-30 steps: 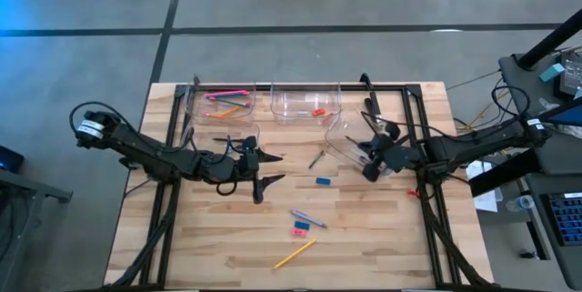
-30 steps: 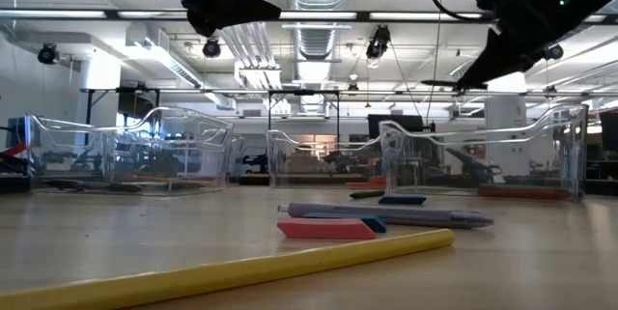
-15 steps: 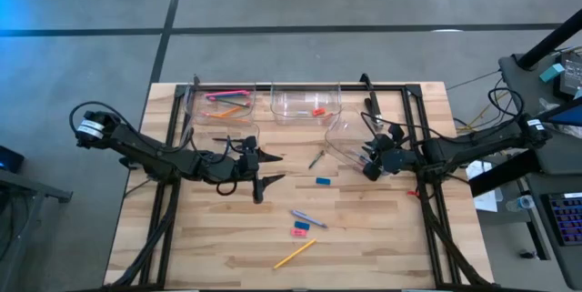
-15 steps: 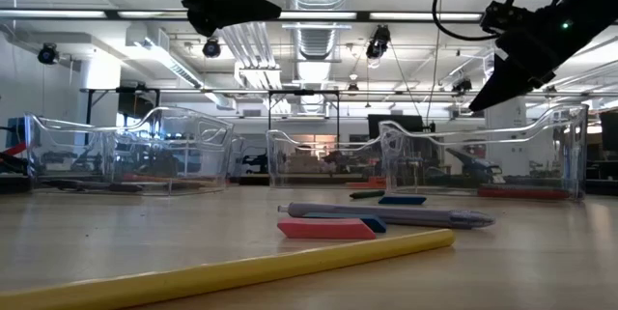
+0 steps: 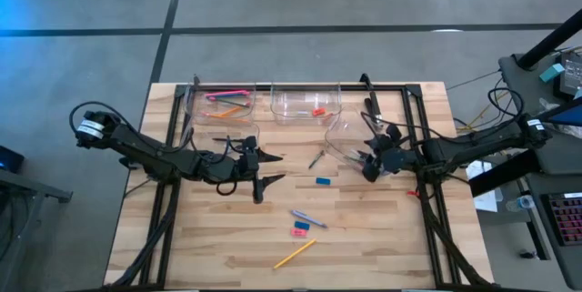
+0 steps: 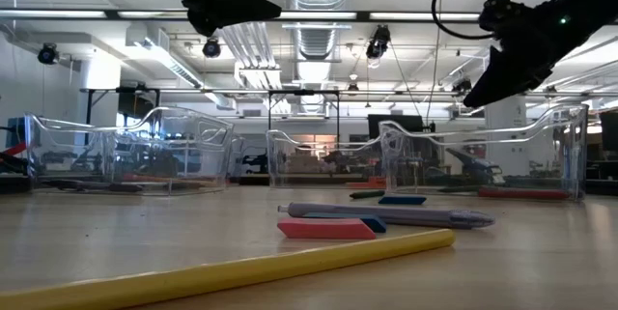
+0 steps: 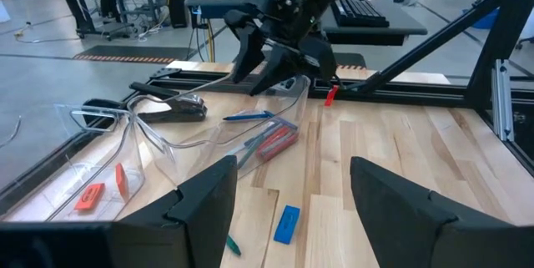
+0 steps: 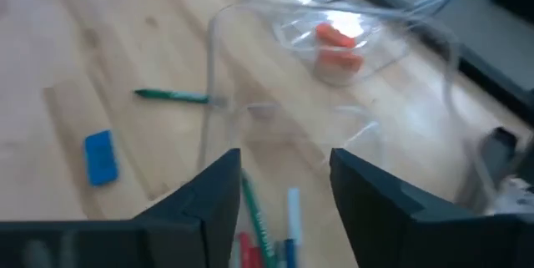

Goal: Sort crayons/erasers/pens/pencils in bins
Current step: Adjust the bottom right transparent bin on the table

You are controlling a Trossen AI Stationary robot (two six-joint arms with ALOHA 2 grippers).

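You have three bins along the table's [image 5: 382, 237] far edge: pencils [image 5: 227, 97] in the left bin [image 5: 193, 101], erasers [image 5: 318, 111] in the middle bin [image 5: 284, 103], pens [image 7: 271, 139] in the right bin [image 5: 338, 137]. Nearer you, mid-table, lie two pens [image 5: 308, 217], three erasers and one pencil [image 5: 296, 254].

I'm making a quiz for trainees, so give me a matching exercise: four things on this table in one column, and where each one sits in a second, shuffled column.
Things:
1. yellow pencil
2. red eraser
3. right gripper
4. left gripper

Places:
A. over the bin at the table's right side
B. inside the middle bin at the far edge
C. nearest the front edge, loose on the wood
D. open above bare wood, left of the blue eraser

Pairs: 1-C, 2-B, 3-A, 4-D
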